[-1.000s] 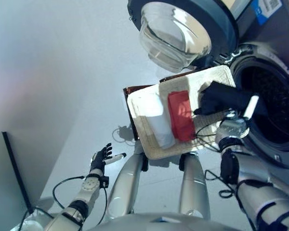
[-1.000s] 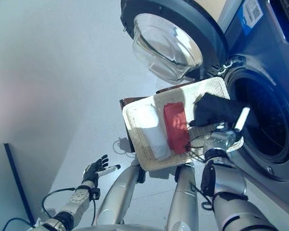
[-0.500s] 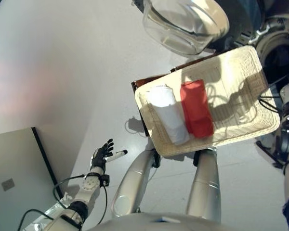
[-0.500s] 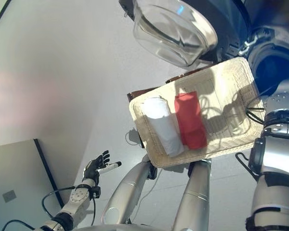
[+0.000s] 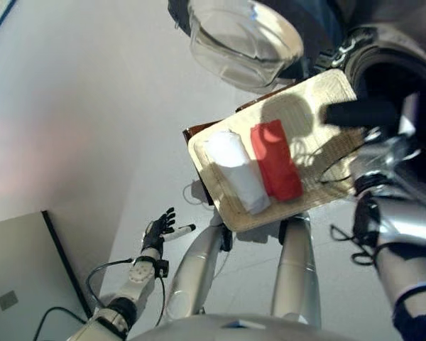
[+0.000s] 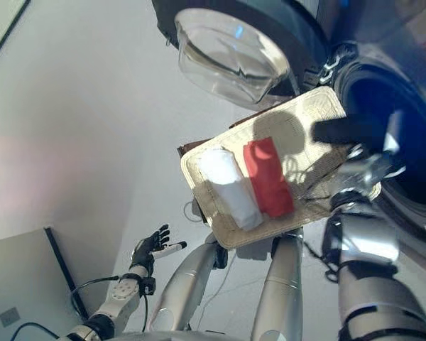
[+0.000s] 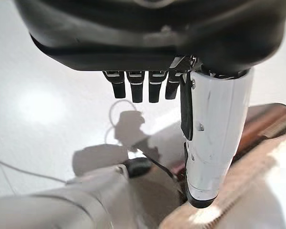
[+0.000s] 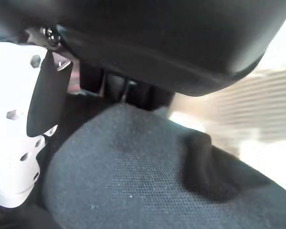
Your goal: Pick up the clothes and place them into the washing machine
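A wicker basket (image 5: 309, 131) holds a rolled white cloth (image 5: 234, 170) and a folded red cloth (image 5: 275, 160) side by side. My right hand (image 5: 410, 110) is at the basket's right end, by the mouth of the washing machine drum (image 5: 412, 74). It is shut on a dark garment (image 5: 358, 114). In the right wrist view the dark garment (image 8: 148, 176) fills the space under my curled fingers, beside the white thumb (image 8: 19, 143). My left hand (image 5: 158, 229) hangs low at the left, open and holding nothing.
The washer's round glass door (image 5: 245, 39) stands swung open above the basket. A brown stand (image 5: 199, 133) shows under the basket's left edge. A grey panel (image 5: 14, 284) sits on the floor at the lower left.
The camera has swung between pictures. My right hand with the dark garment, out of view half a second ago, shows again at the basket's right end by the drum mouth. The left hand stays put.
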Tool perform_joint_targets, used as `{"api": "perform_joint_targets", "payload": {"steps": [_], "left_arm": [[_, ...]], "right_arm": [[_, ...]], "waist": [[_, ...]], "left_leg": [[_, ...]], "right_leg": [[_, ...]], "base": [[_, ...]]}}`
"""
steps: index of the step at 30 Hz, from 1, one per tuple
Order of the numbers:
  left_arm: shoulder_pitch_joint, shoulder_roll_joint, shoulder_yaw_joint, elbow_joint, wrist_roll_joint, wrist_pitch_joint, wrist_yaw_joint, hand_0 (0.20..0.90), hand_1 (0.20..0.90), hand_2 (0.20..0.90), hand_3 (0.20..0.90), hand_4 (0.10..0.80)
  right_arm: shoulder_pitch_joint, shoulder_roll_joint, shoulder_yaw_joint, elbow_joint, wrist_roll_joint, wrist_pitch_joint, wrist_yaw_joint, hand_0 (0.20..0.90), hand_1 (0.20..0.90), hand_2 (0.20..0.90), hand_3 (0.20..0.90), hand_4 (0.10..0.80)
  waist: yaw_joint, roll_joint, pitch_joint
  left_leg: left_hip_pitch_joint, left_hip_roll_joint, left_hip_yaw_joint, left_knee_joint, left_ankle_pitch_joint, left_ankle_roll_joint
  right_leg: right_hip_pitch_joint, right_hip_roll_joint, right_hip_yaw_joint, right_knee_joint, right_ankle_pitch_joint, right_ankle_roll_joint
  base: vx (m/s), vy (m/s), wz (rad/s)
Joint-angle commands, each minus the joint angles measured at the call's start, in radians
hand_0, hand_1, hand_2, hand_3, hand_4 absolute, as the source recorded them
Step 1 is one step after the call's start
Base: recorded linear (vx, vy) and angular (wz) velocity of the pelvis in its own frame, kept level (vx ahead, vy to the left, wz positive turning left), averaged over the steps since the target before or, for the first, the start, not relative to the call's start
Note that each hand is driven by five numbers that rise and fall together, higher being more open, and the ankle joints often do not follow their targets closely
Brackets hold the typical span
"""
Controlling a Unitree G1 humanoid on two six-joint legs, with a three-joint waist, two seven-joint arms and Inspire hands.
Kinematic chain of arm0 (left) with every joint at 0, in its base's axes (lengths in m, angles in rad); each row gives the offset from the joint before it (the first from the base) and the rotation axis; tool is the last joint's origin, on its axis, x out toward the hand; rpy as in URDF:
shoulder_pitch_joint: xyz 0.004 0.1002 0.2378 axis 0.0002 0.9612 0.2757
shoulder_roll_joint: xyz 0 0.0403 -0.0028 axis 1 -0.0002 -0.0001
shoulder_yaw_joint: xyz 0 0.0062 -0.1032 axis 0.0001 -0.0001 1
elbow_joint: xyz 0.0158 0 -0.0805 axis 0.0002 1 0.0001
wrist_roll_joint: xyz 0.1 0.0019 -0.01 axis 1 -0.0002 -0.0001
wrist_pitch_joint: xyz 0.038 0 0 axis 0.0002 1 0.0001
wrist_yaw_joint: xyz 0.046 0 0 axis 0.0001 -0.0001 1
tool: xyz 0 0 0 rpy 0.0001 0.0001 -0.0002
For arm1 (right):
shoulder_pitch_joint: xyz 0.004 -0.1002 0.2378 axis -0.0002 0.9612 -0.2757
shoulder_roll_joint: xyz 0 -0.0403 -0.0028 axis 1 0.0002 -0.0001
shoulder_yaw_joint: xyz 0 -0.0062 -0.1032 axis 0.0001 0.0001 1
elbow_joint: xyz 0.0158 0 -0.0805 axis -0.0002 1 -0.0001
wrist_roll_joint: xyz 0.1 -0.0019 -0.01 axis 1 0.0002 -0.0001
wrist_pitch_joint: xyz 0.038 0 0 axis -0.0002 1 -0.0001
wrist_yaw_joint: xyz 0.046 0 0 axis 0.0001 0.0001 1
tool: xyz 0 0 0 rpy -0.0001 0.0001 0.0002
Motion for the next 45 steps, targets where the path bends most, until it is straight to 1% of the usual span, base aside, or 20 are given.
{"api": "perform_joint_targets", "payload": {"steps": [1,2,3,4,5,6,9,15,21,22,23,24,27,30,31,32,34,39,44,45], "left_arm": [[0.006,0.034,0.016,0.087,0.027,0.002,0.016,0.900,0.900,0.900,0.900,0.800],[0.006,0.035,0.016,0.087,0.028,0.002,0.016,0.900,0.900,0.900,0.900,0.800],[0.008,0.045,0.036,0.087,0.036,0.002,0.021,0.900,0.900,0.900,0.900,0.800],[0.008,0.052,0.047,0.089,0.054,0.004,0.022,0.900,0.900,0.900,0.900,0.800],[0.008,0.052,0.048,0.089,0.055,0.004,0.023,0.900,0.900,0.900,0.900,0.800],[0.006,0.059,0.061,0.097,0.072,0.006,0.026,0.900,0.900,0.900,0.900,0.800],[0.002,0.070,0.077,0.100,0.093,-0.001,0.042,0.900,0.900,0.900,0.900,0.800],[-0.006,0.086,0.091,0.099,0.116,-0.004,0.052,0.900,0.900,0.900,0.900,0.800],[0.001,0.100,0.106,0.096,0.124,-0.005,0.062,0.900,0.900,0.900,0.900,0.800],[0.003,0.104,0.111,0.096,0.123,-0.006,0.064,0.900,0.900,0.900,0.900,0.800],[0.004,0.104,0.112,0.099,0.124,-0.007,0.067,0.900,0.900,0.900,0.900,0.800],[0.004,0.104,0.112,0.099,0.124,-0.007,0.067,0.900,0.900,0.900,0.900,0.800],[0.009,0.103,0.112,0.092,0.102,-0.014,0.065,0.900,0.900,0.900,0.900,0.800],[0.020,0.091,0.095,0.084,0.073,-0.019,0.051,0.900,0.900,0.900,0.900,0.800],[0.020,0.092,0.094,0.084,0.073,-0.019,0.051,0.900,0.900,0.900,0.900,0.800],[0.038,0.079,0.080,0.071,0.053,-0.019,0.036,0.900,0.900,0.900,0.900,0.800],[0.045,0.066,0.067,0.081,0.038,-0.015,0.029,0.900,0.900,0.900,0.900,0.800],[0.051,0.043,0.045,0.113,0.010,-0.011,0.011,0.900,0.900,0.900,0.900,0.800],[0.051,0.035,0.031,0.106,-0.003,-0.016,0.003,0.900,0.900,0.900,0.900,0.800],[0.057,0.036,0.022,0.090,-0.003,-0.017,-0.004,0.900,0.900,0.900,0.900,0.800]], "right_arm": [[0.023,0.005,0.110,-0.030,-0.083,0.013,0.077,0.900,0.900,0.900,0.900,0.800],[0.025,0.006,0.109,-0.032,-0.084,0.013,0.076,0.900,0.900,0.900,0.900,0.800],[0.040,0.025,0.187,-0.017,-0.208,0.048,0.079,0.900,0.900,0.900,0.900,0.800],[0.046,0.024,0.228,0.004,-0.301,0.074,0.067,0.900,0.900,0.900,0.900,0.800],[0.045,0.024,0.228,0.004,-0.304,0.075,0.065,0.900,0.900,0.900,0.900,0.800],[0.044,0.018,0.289,0.019,-0.436,0.101,0.049,0.900,0.900,0.900,0.900,0.800],[0.059,0.043,0.325,0.001,-0.512,0.109,0.023,0.900,0.900,0.900,0.900,0.800],[0.074,0.038,0.313,0.004,-0.498,0.112,0.031,0.900,0.900,0.900,0.900,0.800],[0.065,0.016,0.304,0.034,-0.487,0.112,0.025,0.900,0.900,0.900,0.900,0.800],[0.069,0.020,0.300,0.026,-0.478,0.108,0.024,0.285,0.285,0.285,0.285,0.361],[0.076,0.022,0.292,0.022,-0.467,0.104,0.024,0.200,0.200,0.200,0.200,0.300],[0.076,0.022,0.292,0.022,-0.467,0.104,0.024,0.200,0.200,0.200,0.200,0.300],[0.092,0.024,0.240,-0.026,-0.344,0.072,0.037,0.200,0.200,0.200,0.200,0.300],[0.113,0.030,0.144,-0.105,-0.167,0.017,0.060,0.200,0.200,0.200,0.200,0.300],[0.115,0.030,0.144,-0.106,-0.166,0.017,0.060,0.200,0.200,0.200,0.200,0.300],[0.124,0.020,0.088,-0.149,-0.092,-0.008,0.073,0.200,0.200,0.200,0.200,0.300],[0.128,0.002,0.029,-0.192,-0.030,-0.038,0.082,0.200,0.200,0.200,0.200,0.300],[0.111,-0.079,-0.051,-0.267,0.000,-0.097,0.070,0.200,0.200,0.200,0.200,0.300],[0.074,-0.156,-0.086,-0.325,-0.010,-0.138,0.046,0.200,0.200,0.200,0.200,0.300],[0.030,-0.219,-0.086,-0.342,-0.018,-0.148,0.038,0.200,0.200,0.200,0.200,0.300]], "waist": [[0.044,-0.007,-0.056],[0.042,-0.008,-0.055],[0.051,-0.027,-0.052],[0.052,-0.039,-0.049],[0.050,-0.038,-0.047],[0.057,-0.052,-0.045],[0.062,-0.080,-0.031],[0.072,-0.114,-0.024],[0.082,-0.112,-0.028],[0.080,-0.110,-0.030],[0.079,-0.109,-0.031],[0.079,-0.109,-0.031],[0.071,-0.094,-0.033],[0.061,-0.071,-0.035],[0.062,-0.071,-0.036],[0.053,-0.050,-0.039],[0.044,-0.028,-0.044],[0.032,0.011,-0.061],[0.021,0.026,-0.068],[0.018,0.030,-0.075]], "left_leg": [[-0.063,-0.011,-0.022,0.069,-0.041,-0.059],[-0.062,-0.011,-0.023,0.069,-0.041,-0.059],[-0.059,-0.008,-0.030,0.073,-0.037,-0.060],[-0.055,-0.007,-0.034,0.074,-0.035,-0.061],[-0.054,-0.007,-0.035,0.074,-0.035,-0.061],[-0.053,-0.005,-0.040,0.075,-0.031,-0.063],[-0.045,-0.005,-0.055,0.080,-0.028,-0.065],[-0.033,-0.007,-0.080,0.061,-0.014,-0.072],[-0.028,-0.009,-0.084,0.048,-0.007,-0.072],[-0.027,-0.008,-0.081,0.045,-0.007,-0.072],[-0.026,-0.009,-0.079,0.042,-0.007,-0.072],[-0.026,-0.009,-0.079,0.042,-0.007,-0.072],[-0.025,-0.008,-0.072,0.040,-0.009,-0.070],[-0.030,-0.009,-0.060,0.043,-0.014,-0.067],[-0.030,-0.009,-0.060,0.044,-0.015,-0.067],[-0.032,-0.010,-0.051,0.044,-0.020,-0.064],[-0.035,-0.011,-0.038,0.045,-0.025,-0.061],[-0.032,-0.009,-0.008,0.042,-0.036,-0.056],[-0.029,-0.007,0.009,0.044,-0.043,-0.053],[-0.022,-0.008,0.014,0.040,-0.046,-0.055]], "right_leg": [[0.097,0.026,-0.078,-0.152,0.082,-0.038],[0.100,0.026,-0.079,-0.153,0.081,-0.038],[0.108,0.026,-0.090,-0.153,0.085,-0.040],[0.115,0.027,-0.096,-0.153,0.086,-0.041],[0.116,0.027,-0.097,-0.153,0.086,-0.041],[0.124,0.027,-0.104,-0.155,0.087,-0.043],[0.147,0.026,-0.124,-0.156,0.085,-0.045],[0.177,0.021,-0.161,-0.181,0.085,-0.046],[0.183,0.020,-0.170,-0.188,0.087,-0.047],[0.182,0.023,-0.165,-0.189,0.085,-0.048],[0.182,0.024,-0.163,-0.190,0.084,-0.047],[0.182,0.024,-0.163,-0.190,0.084,-0.047],[0.175,0.024,-0.153,-0.187,0.081,-0.047],[0.163,0.024,-0.137,-0.181,0.077,-0.045],[0.163,0.024,-0.136,-0.180,0.077,-0.045],[0.155,0.023,-0.122,-0.180,0.077,-0.043],[0.144,0.021,-0.106,-0.179,0.078,-0.040],[0.128,0.023,-0.066,-0.187,0.085,-0.033],[0.118,0.025,-0.045,-0.188,0.089,-0.030],[0.116,0.026,-0.040,-0.189,0.088,-0.028]], "base": [[0.000,-0.046,0.21],[-0.001,-0.069,0.26],[-0.010,-0.069,0.28],[-0.011,-0.069,0.22],[-0.010,-0.058,0.18],[-0.007,-0.061,0.16],[-0.001,-0.087,0.21],[0.010,-0.051,0.21],[0.003,0.000,0.07],[0.000,0.000,0.00],[0.000,0.000,0.00],[0.000,0.000,0.00],[-0.006,0.026,0.00],[-0.008,0.062,-0.05],[0.005,0.098,-0.18],[0.007,0.142,-0.19],[0.016,0.139,-0.31],[0.031,0.088,-0.27],[0.033,0.023,-0.20],[0.031,0.001,-0.11]]}}
